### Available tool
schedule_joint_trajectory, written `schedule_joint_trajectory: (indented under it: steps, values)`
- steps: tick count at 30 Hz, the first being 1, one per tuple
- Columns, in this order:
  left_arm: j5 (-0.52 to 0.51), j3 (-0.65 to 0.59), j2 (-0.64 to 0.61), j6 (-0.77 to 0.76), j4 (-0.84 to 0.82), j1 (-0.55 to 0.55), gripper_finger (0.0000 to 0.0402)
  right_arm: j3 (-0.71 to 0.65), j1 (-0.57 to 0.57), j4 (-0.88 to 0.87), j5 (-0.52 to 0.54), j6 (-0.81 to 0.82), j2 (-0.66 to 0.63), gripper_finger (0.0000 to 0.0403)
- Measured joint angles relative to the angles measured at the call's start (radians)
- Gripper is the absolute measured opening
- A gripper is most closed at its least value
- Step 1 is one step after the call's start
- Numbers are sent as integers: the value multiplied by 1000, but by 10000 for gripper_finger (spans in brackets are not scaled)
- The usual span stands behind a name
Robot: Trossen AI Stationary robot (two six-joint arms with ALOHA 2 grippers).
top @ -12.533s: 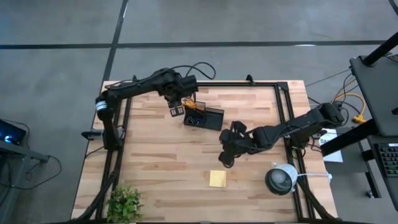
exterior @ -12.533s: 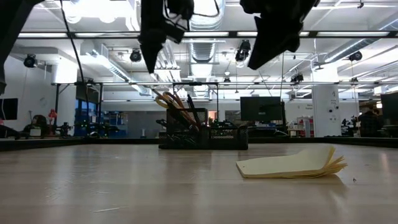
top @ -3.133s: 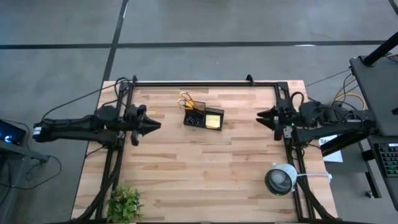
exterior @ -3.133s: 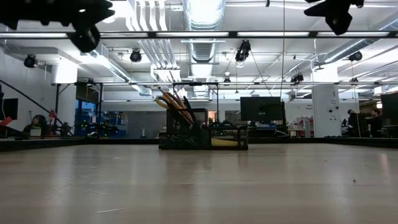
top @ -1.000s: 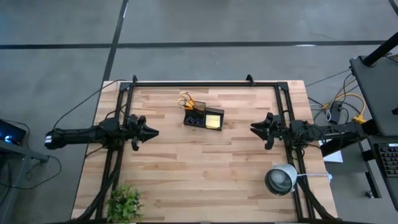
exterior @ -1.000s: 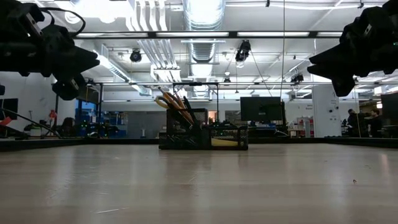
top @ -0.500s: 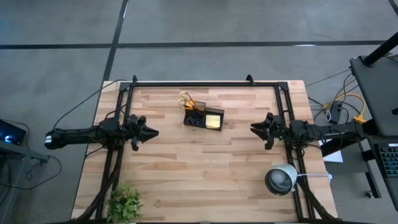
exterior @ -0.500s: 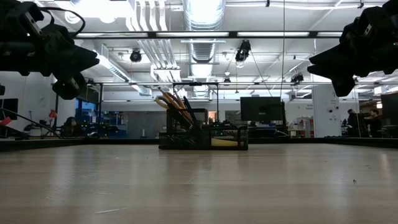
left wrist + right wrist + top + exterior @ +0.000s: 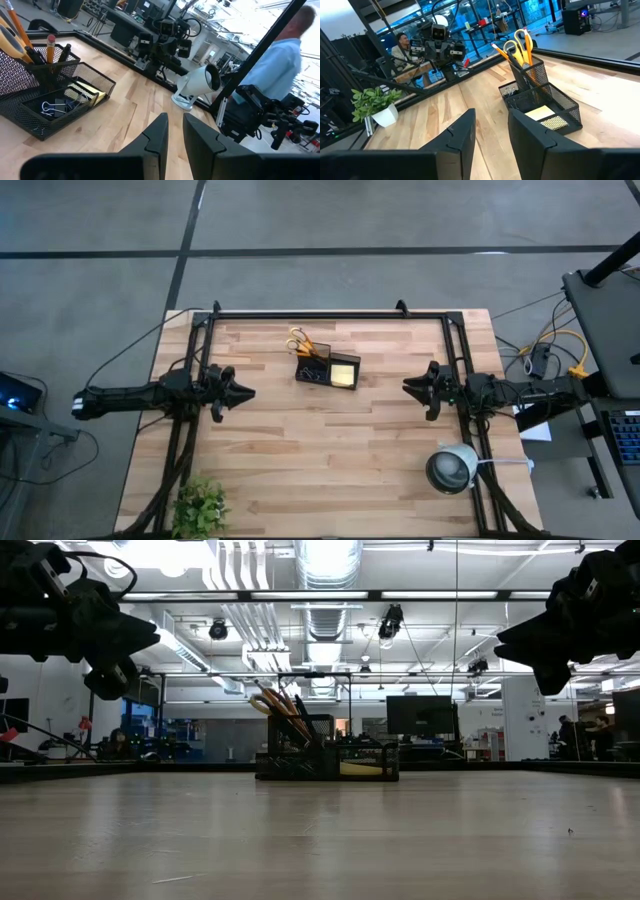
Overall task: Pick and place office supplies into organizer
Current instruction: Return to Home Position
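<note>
Both arms lie low and stretched out flat along the side edges of the wooden surface (image 9: pixel 300 450), pointing inward at each other. The left gripper (image 9: pixel 248 391) sits at the left edge about mid-depth, arm straight out behind it past the surface frame. The right gripper (image 9: pixel 408 387) mirrors it at the right edge, arm trailing off toward the right side. In the low view both hang above the surface, not touching it, well apart from everything. Left gripper nearly closed: its wrist view shows the two fingers (image 9: pixel 159 131) parted by a narrow gap, nothing between them. Right gripper released: fingers (image 9: pixel 462 131) apart with a wider gap, empty. The black mesh organizer (image 9: pixel 328 368) stands upright near the far middle of the surface, between the two grippers but farther back. Yellow-handled scissors (image 9: pixel 298 340) and orange pencils (image 9: pixel 502 54) stand tilted in its tall cup section. The yellow sticky-note pad (image 9: pixel 343 373) lies flat in the low tray section on the right-arm side. Paper clips (image 9: pixel 50 106) lie in another low compartment. A round white device (image 9: pixel 452 468) stands at the near right corner, a small green plant (image 9: pixel 200 505) at the near left corner. A person in a light blue shirt (image 9: pixel 280 65) is beyond the surface.
</note>
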Motion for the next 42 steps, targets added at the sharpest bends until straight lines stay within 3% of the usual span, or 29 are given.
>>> schedule_joint_trajectory:
  steps: [42]
  values:
    - [1, 0, 0, 0, 1, 0, 43, 0, 0, 0, 0, 0, 0, 89]
